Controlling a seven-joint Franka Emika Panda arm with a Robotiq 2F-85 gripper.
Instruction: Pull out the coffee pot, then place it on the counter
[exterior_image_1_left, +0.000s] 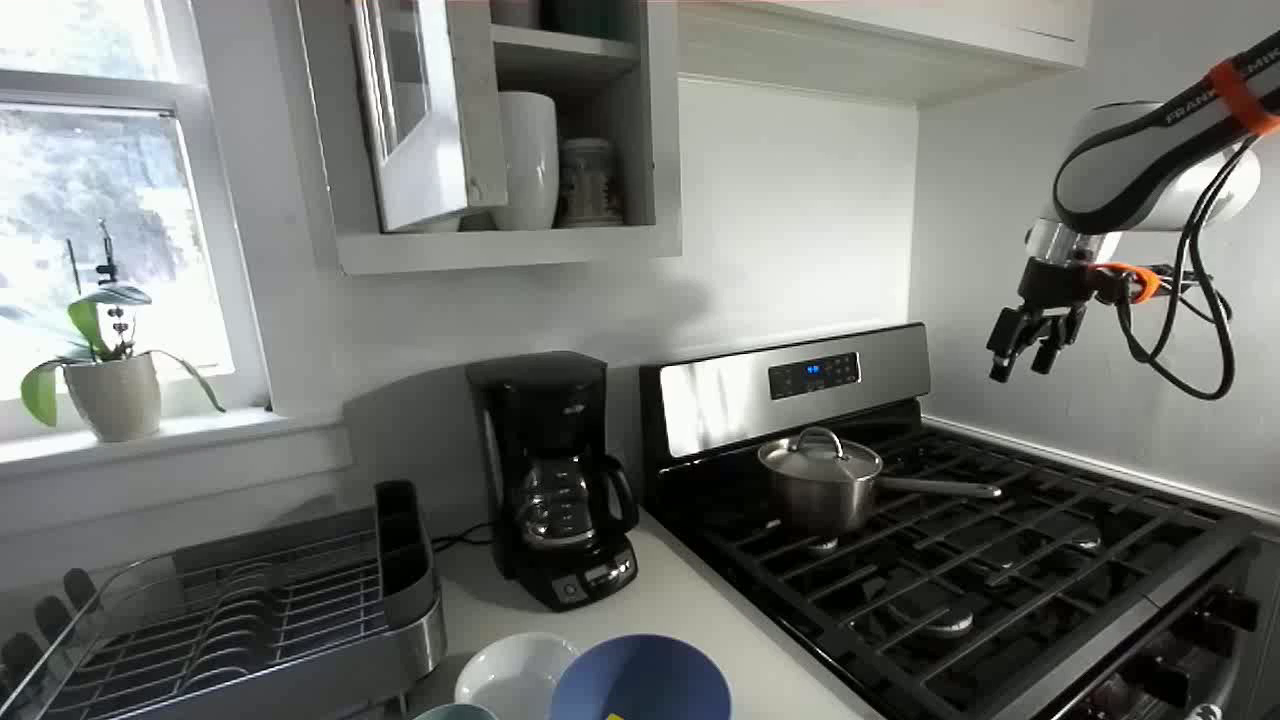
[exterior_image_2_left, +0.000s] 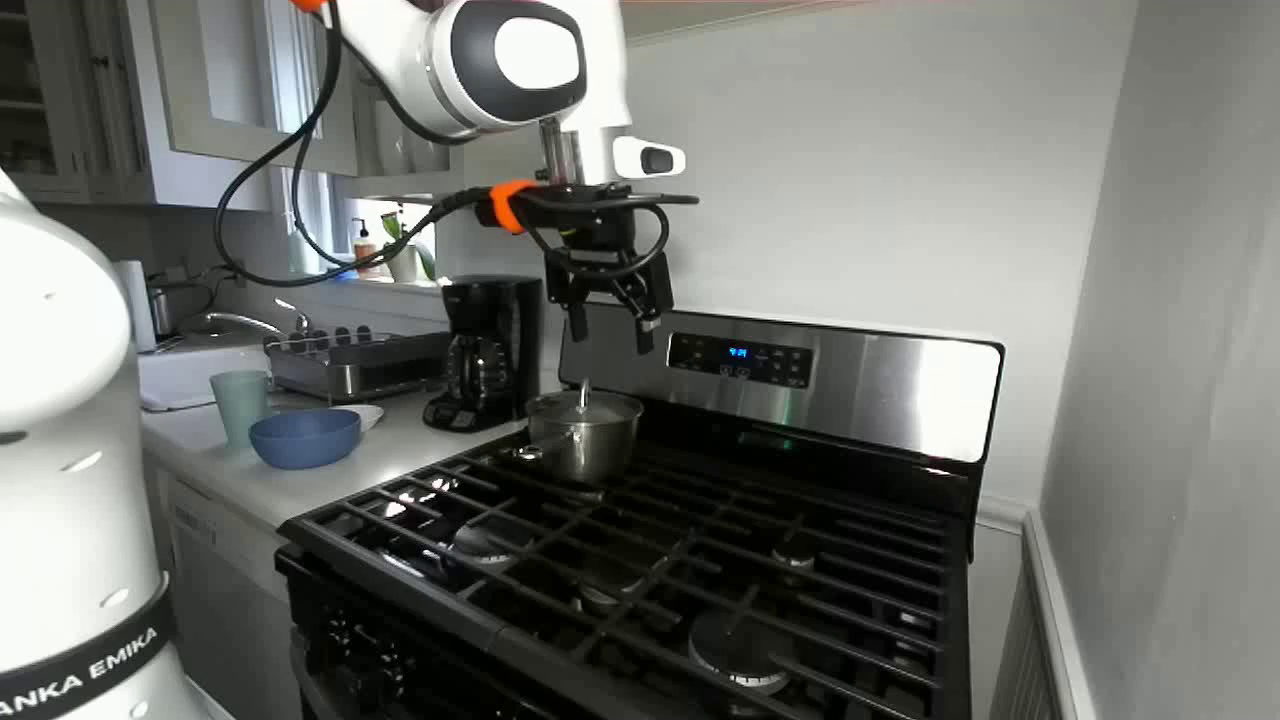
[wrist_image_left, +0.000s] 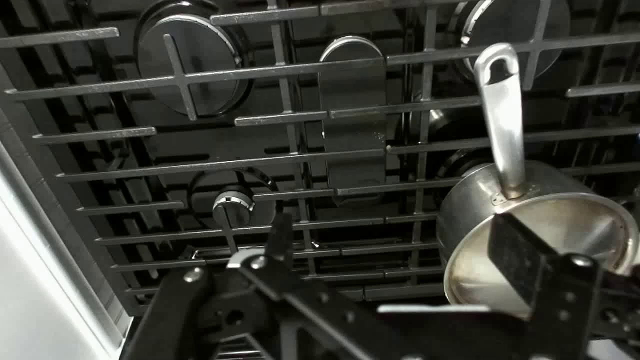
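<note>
The coffee pot (exterior_image_1_left: 555, 505) is a clear glass carafe with a black handle. It sits inside the black coffee maker (exterior_image_1_left: 540, 400), under its upper part; in an exterior view the pot (exterior_image_2_left: 483, 370) also shows there. The coffee maker stands on the whitish counter (exterior_image_1_left: 690, 610), left of the stove. My gripper (exterior_image_1_left: 1020, 365) is open with nothing between its fingers, high above the stove and well apart from the pot. It points down in an exterior view (exterior_image_2_left: 612, 338). In the wrist view the fingers (wrist_image_left: 392, 230) are wide apart; the coffee pot is out of that view.
A lidded steel saucepan (exterior_image_1_left: 820, 490) stands on the black stove (exterior_image_2_left: 640, 560), below the gripper. A blue bowl (exterior_image_1_left: 642, 680), a white bowl (exterior_image_1_left: 515, 675) and a dish rack (exterior_image_1_left: 410, 620) are near the coffee maker. A cabinet door (exterior_image_1_left: 420, 120) hangs open above.
</note>
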